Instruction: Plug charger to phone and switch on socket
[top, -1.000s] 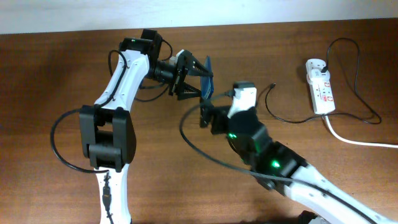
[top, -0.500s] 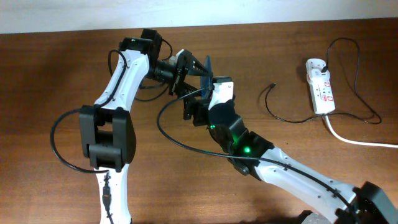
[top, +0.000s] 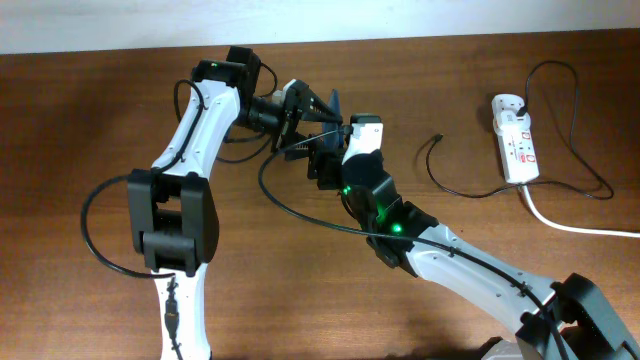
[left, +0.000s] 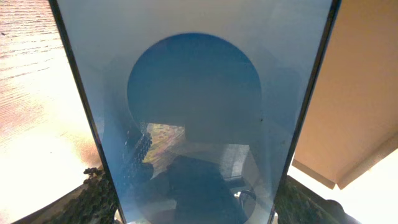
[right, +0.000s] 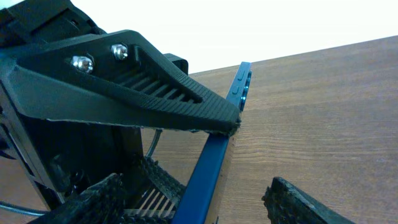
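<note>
Two arms meet in the overhead view. The left tool (top: 318, 120) is clamped on the phone (top: 337, 102), held up on edge. The right tool (top: 322, 160) is just beside it. The charger (top: 439, 138) lies well apart on the tabletop (top: 80, 120), near the socket (top: 515, 138).

From the left wrist, the phone (left: 193, 93) fills the frame.

From the right wrist, the right tool (right: 199, 202) is spread apart and empty around the phone's (right: 214, 155) thin edge. It likely takes the phone next, and bare wood on the right gives room.

Brown wood-grain table (top: 80, 120), glare-washed in left wrist view. White wall (top: 100, 20) strip behind far edge, blown out in right wrist view.
</note>
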